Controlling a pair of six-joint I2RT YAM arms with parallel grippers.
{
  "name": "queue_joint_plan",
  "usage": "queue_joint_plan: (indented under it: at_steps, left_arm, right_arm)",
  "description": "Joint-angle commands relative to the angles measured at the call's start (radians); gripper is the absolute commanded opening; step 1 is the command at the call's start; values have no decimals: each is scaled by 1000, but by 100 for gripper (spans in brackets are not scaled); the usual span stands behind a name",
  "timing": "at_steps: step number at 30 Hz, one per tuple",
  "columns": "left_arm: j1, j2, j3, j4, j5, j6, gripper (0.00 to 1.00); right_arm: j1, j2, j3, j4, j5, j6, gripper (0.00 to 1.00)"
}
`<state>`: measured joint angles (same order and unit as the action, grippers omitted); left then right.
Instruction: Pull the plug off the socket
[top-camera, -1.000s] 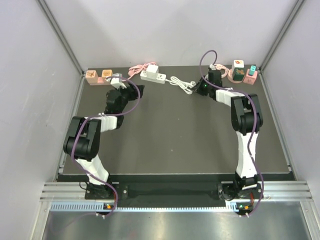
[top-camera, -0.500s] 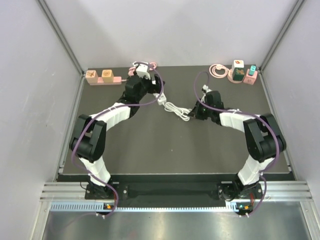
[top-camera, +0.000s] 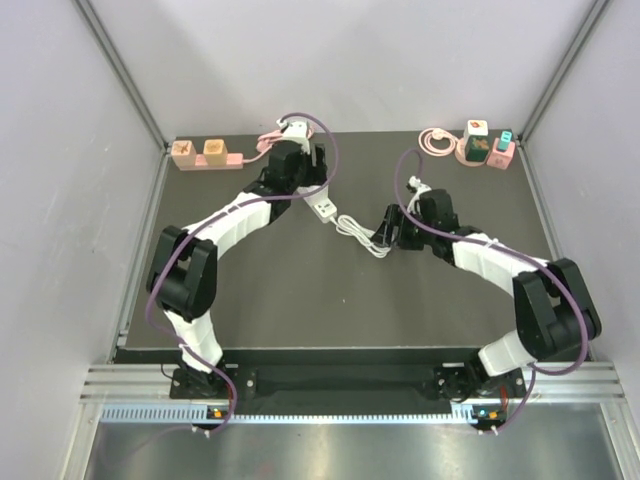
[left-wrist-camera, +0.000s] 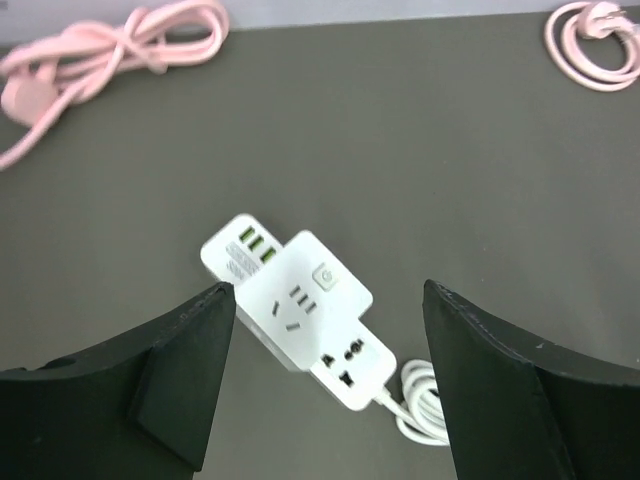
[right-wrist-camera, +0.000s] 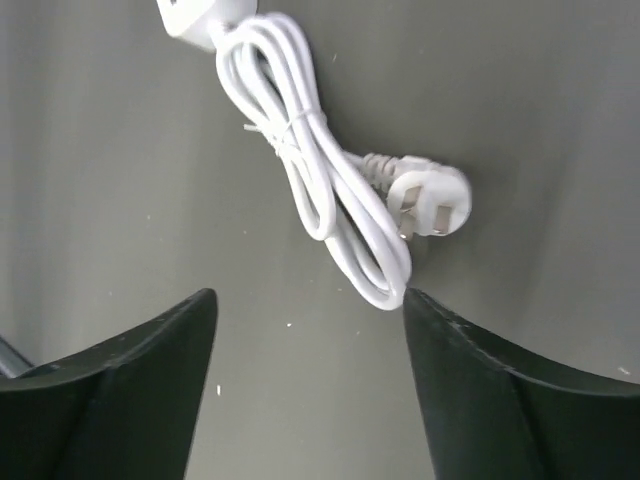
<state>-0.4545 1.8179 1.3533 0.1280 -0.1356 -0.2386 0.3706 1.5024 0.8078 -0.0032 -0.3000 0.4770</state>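
Boxy white socket (left-wrist-camera: 310, 320), looped glossy cord (right-wrist-camera: 283, 135)

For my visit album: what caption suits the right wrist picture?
Open right gripper above a loose white plug and its bundled cord on the dark table.

a pink power strip (top-camera: 205, 153) sits back left; a coiled pink cable (top-camera: 435, 140) lies beside colourful adapters (top-camera: 487, 146) back right.
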Motion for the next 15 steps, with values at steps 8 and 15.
queue_joint_plan:
  at_steps: [8, 15]
  left_arm:
    - [-104, 139, 245, -367, -369, -174, 70]
    - [-139, 175, 240, -350, -509, -194, 71]
  right_arm:
    - [-16, 183, 529, -28, 217, -41, 80]
    - [-16, 305, 442, 274, 130, -38, 77]
